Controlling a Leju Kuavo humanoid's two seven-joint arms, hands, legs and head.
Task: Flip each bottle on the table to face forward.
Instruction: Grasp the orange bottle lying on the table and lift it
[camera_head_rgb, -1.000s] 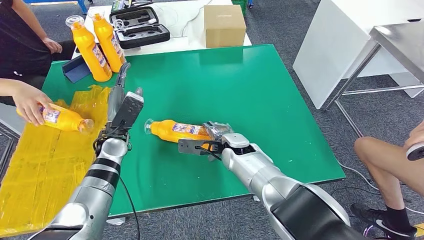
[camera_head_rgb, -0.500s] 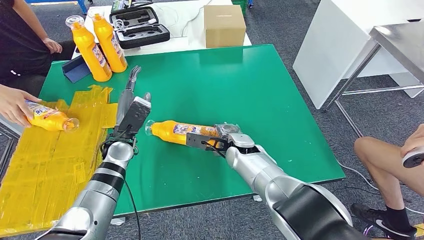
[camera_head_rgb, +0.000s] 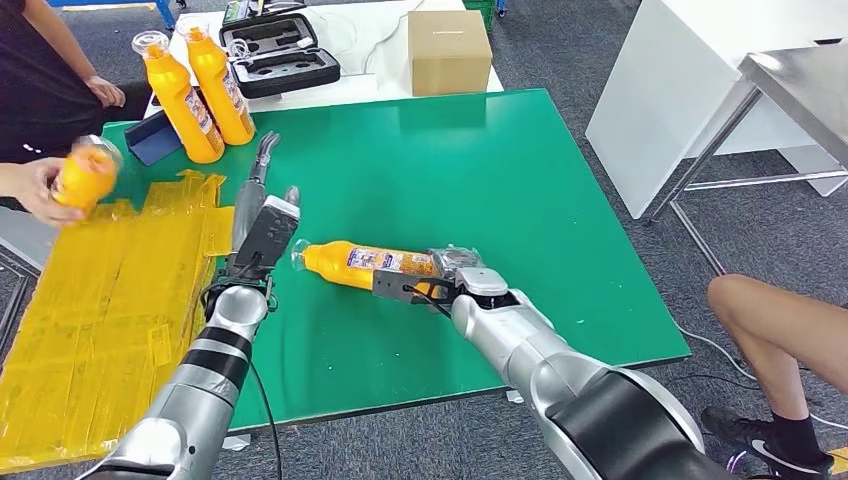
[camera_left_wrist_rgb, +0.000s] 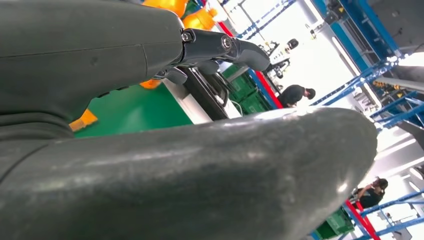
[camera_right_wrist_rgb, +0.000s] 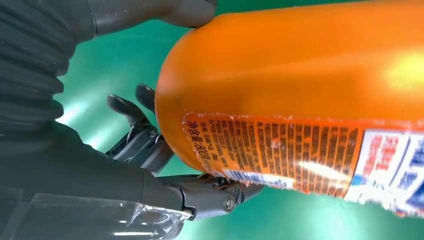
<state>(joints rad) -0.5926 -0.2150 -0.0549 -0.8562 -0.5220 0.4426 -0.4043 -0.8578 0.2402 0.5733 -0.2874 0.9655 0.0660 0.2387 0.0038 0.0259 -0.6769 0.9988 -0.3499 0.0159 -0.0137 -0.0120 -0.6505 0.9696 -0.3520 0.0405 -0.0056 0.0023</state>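
Head view: right hand (camera_head_rgb: 425, 283) grasps the lying bottle (camera_head_rgb: 365, 264) mid-surface (camera_head_rgb: 520, 180), unmoved; left hand (camera_head_rgb: 262, 205), fingers released, has edged nearer; a person has lifted another bottle (camera_head_rgb: 82, 172) away. Left wrist view: fingers (camera_left_wrist_rgb: 225, 47) spread. Right wrist view: fingers (camera_right_wrist_rgb: 145, 145) cradle the bottle's base, so flipping seems imminent.

An orange bottle (camera_head_rgb: 365, 263) with a printed label lies on its side near the middle of the green surface (camera_head_rgb: 500, 170), clear cap pointing left. Two matching orange bottles (camera_head_rgb: 203, 90) stand upright, touching, at the far left corner.
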